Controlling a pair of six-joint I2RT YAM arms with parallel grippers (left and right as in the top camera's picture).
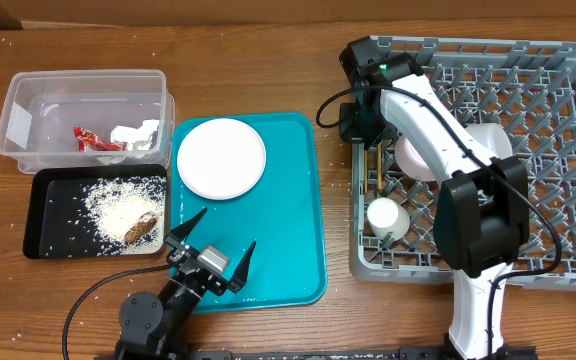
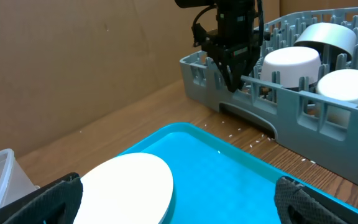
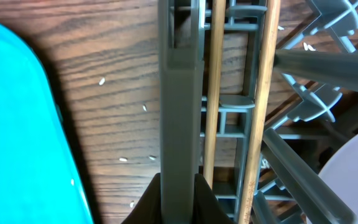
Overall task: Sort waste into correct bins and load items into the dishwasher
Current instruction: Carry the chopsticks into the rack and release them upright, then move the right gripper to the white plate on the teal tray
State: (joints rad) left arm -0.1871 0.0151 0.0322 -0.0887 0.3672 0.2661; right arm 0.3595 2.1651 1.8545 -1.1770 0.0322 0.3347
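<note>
Wood-grain worktop (image 1: 268,60) underlies everything. We judge the round, smooth white plate (image 1: 221,158), at the teal tray's (image 1: 298,250) 11 o'clock, goes next into the pegged grey lattice rack (image 1: 568,150), needing a rim grip. At its 6 o'clock our left pincer (image 1: 228,228) hovers, spread wide, empty. Over thin wooden chopsticks (image 3: 211,93) at the rack's 9 o'clock edge hangs our right pincer (image 1: 373,120); it is nearly shut.
</note>
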